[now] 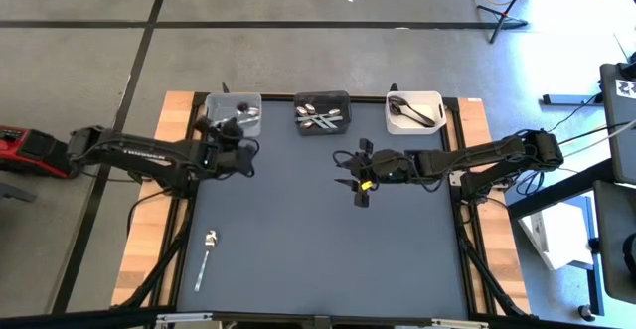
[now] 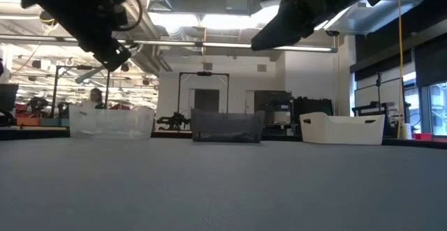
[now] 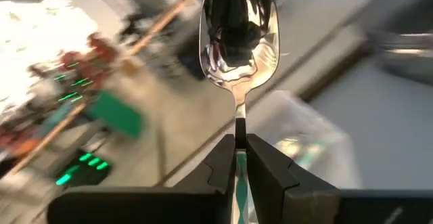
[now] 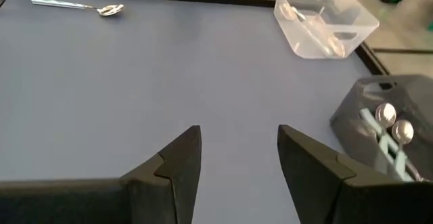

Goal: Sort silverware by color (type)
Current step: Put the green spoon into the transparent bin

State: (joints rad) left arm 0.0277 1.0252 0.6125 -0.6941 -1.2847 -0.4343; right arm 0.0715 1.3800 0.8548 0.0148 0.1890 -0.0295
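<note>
My left gripper [image 1: 231,130] [image 3: 238,146] hovers at the near edge of the clear bin [image 1: 236,110], shut on a shiny silver spoon [image 3: 238,34]. My right gripper [image 1: 358,178] [image 4: 239,143] hangs open above the middle of the mat and touches nothing. Another silver spoon [image 1: 206,254] [image 4: 81,6] lies flat on the mat near its near left corner. The clear bin [image 4: 325,21] holds spoons. The black bin [image 1: 322,110] [image 4: 385,122] holds several silver ones, and the white bin [image 1: 414,110] holds dark ones. My left gripper pinches the spoon's thin handle [image 3: 239,126] between its two fingertips. The handle runs along the fingers and the bowl [image 3: 238,41] sticks out beyond the tips. The spoon is lifted clear of the table.
The three bins stand in a row along the mat's far edge, also seen in the low view as the clear bin [image 2: 112,123], black bin [image 2: 227,126] and white bin [image 2: 342,128]. Wooden strips border the mat [image 1: 328,240] on both sides.
</note>
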